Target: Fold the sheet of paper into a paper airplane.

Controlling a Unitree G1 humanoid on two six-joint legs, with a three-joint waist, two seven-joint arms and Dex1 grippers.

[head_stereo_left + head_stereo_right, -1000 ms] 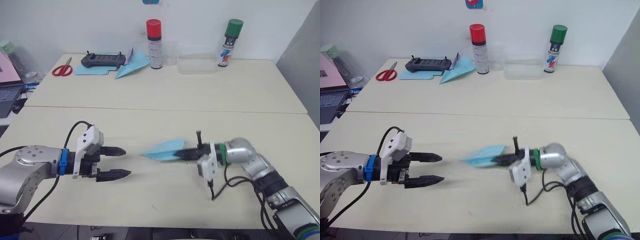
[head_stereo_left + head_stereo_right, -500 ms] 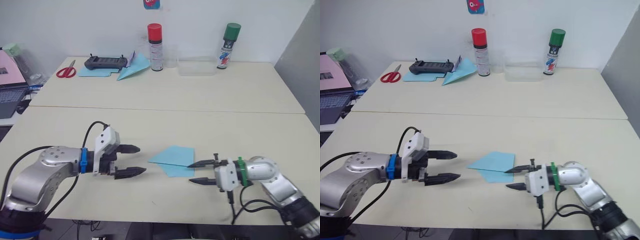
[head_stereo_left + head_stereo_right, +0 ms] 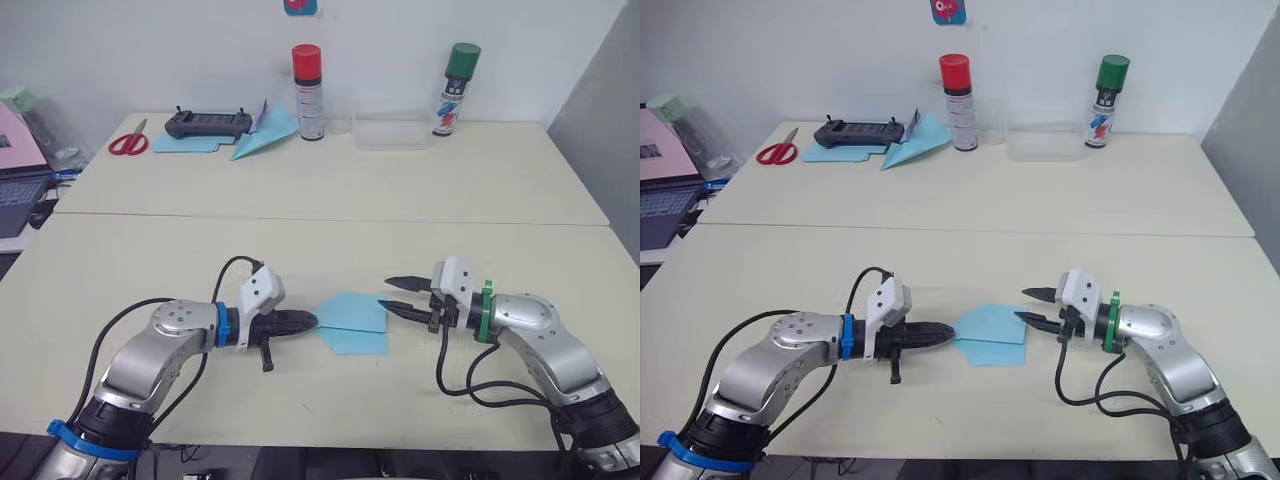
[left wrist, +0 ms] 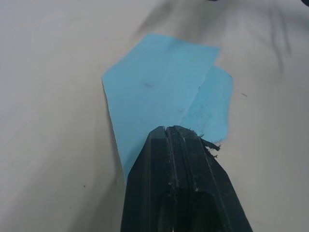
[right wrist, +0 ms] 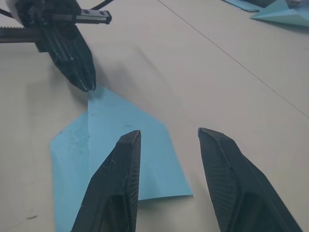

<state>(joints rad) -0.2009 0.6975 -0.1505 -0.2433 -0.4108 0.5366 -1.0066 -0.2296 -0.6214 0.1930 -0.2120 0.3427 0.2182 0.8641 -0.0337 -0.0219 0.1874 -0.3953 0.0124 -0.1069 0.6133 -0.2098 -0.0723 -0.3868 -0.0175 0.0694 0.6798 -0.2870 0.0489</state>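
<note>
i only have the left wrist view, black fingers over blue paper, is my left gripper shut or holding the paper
Observer: The left gripper is shut, its tip at the pointed end of the sheet of paper, which lies flat on the table.
Operator: wheres the right one
Observer: The right gripper is open at the opposite, square end of the sheet, holding nothing.
Operator: anything else blue around that i could mix it up with
Observer: Yes, another light-blue paper dart lies at the far edge, beside a red-capped spray can.
</note>
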